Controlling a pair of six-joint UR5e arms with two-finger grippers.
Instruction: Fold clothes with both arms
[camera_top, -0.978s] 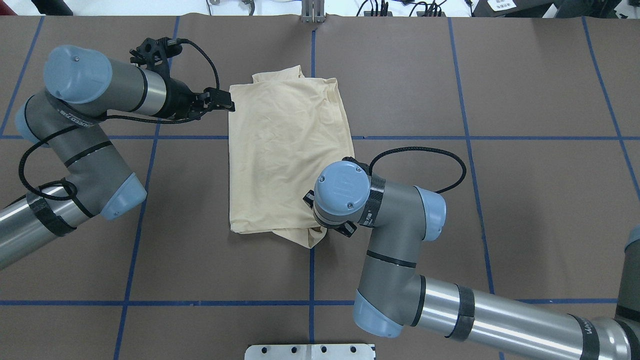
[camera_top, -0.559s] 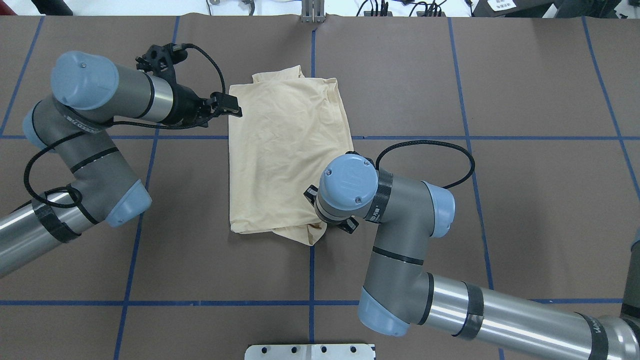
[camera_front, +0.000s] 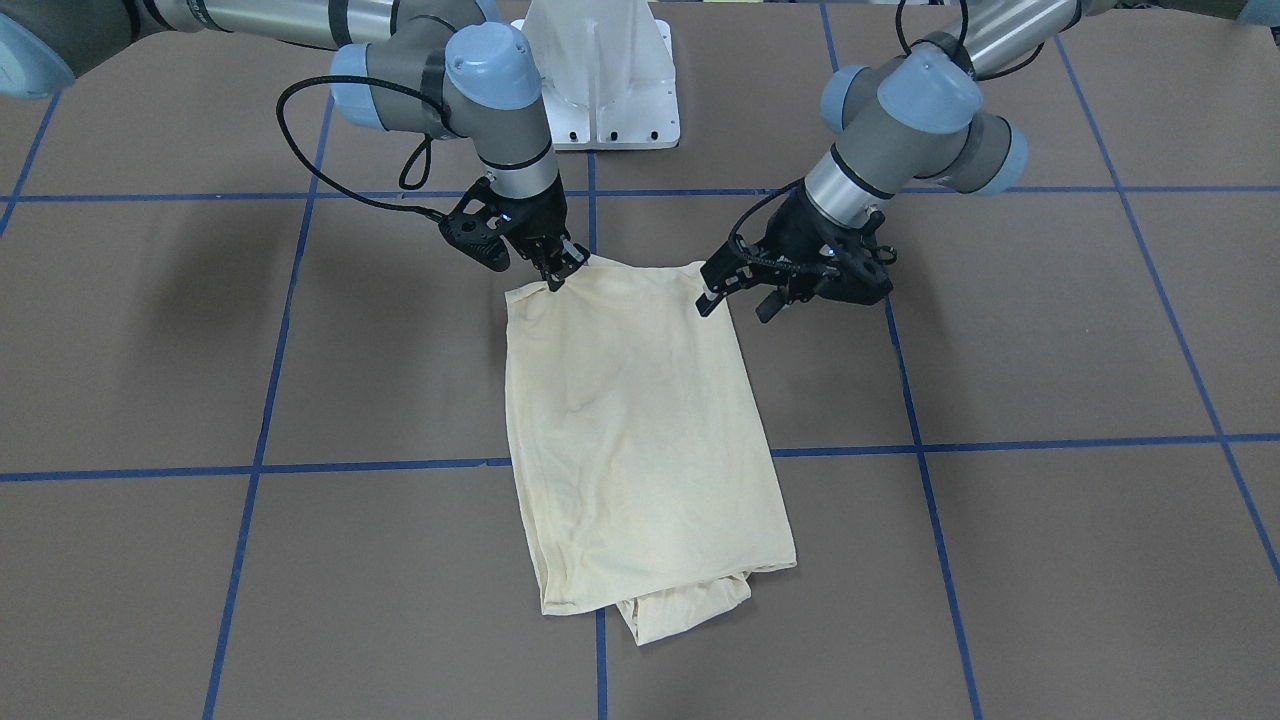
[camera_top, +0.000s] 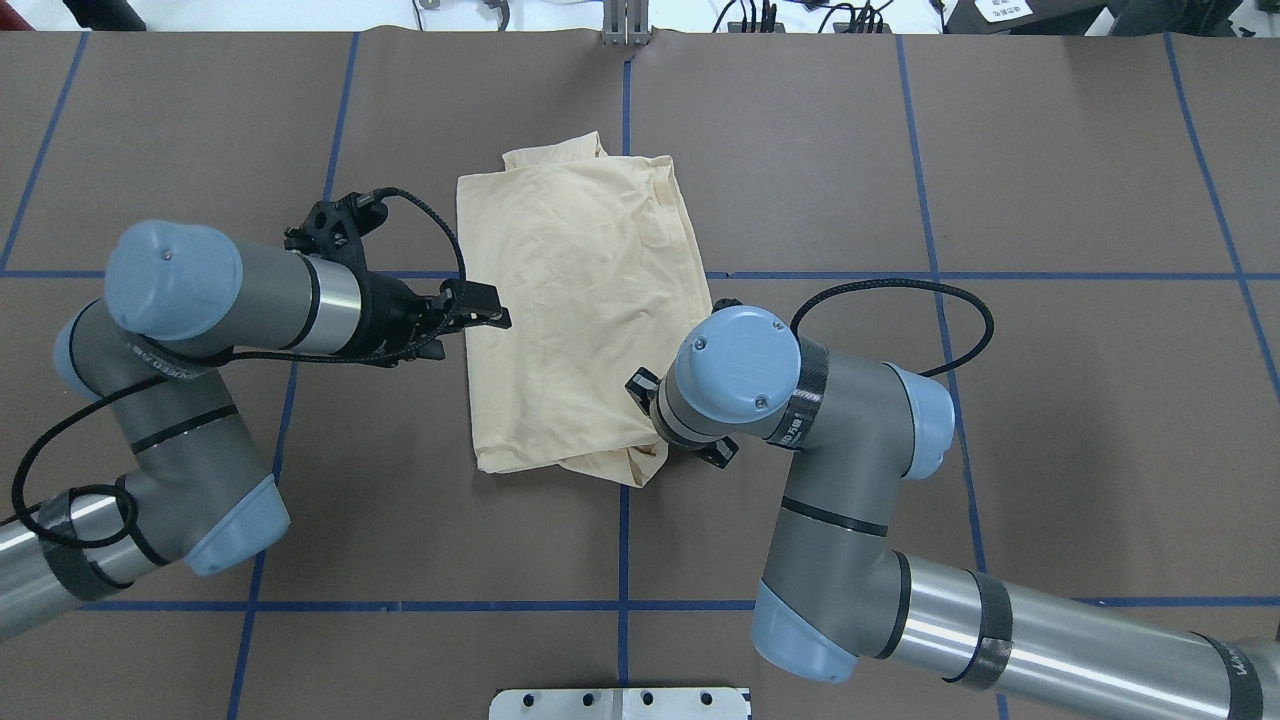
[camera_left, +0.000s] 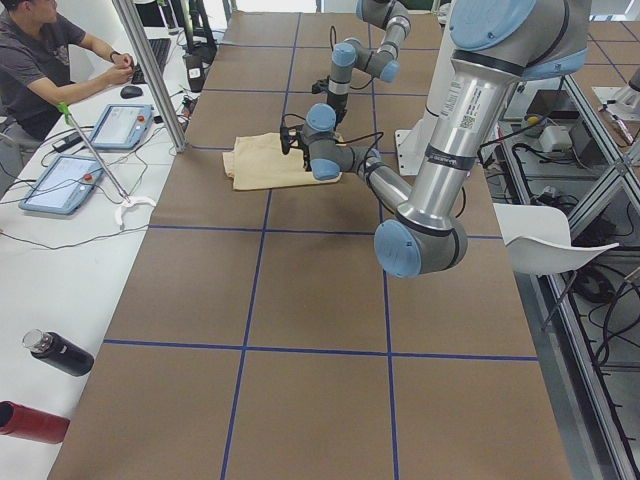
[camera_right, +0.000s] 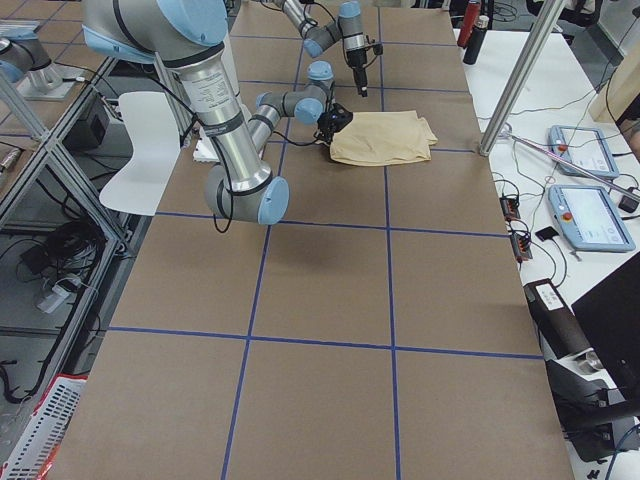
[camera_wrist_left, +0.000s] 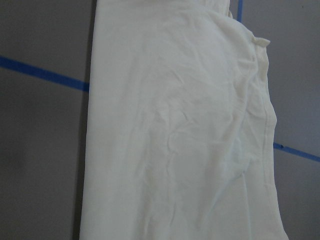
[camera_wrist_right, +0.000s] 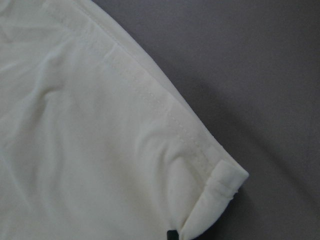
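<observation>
The clothes are one pale cream shirt (camera_front: 640, 430) (camera_top: 580, 300), folded into a long strip in the middle of the brown table (camera_top: 1000, 400), print hidden. My right gripper (camera_front: 557, 275) is shut on the strip's corner nearest the robot; the hemmed corner (camera_wrist_right: 220, 180) fills the right wrist view. From overhead that gripper is hidden under its wrist (camera_top: 735, 375). My left gripper (camera_front: 735, 308) (camera_top: 478, 330) hovers open beside the shirt's left edge, holding nothing. The left wrist view looks down on wrinkled cloth (camera_wrist_left: 175, 140) with no fingers in frame.
The white pedestal base (camera_front: 600, 80) (camera_top: 620, 703) stands at the robot's edge. Blue tape lines (camera_top: 625, 560) grid the table. In the exterior left view a person (camera_left: 45, 60) sits at a side desk with tablets (camera_left: 120, 125), a pole (camera_left: 150, 70) and bottles (camera_left: 60, 352).
My left gripper has travelled from the shirt's far-left corner toward the robot along its left edge. The right wrist has shifted right, and the shirt's near end has slid right with it.
</observation>
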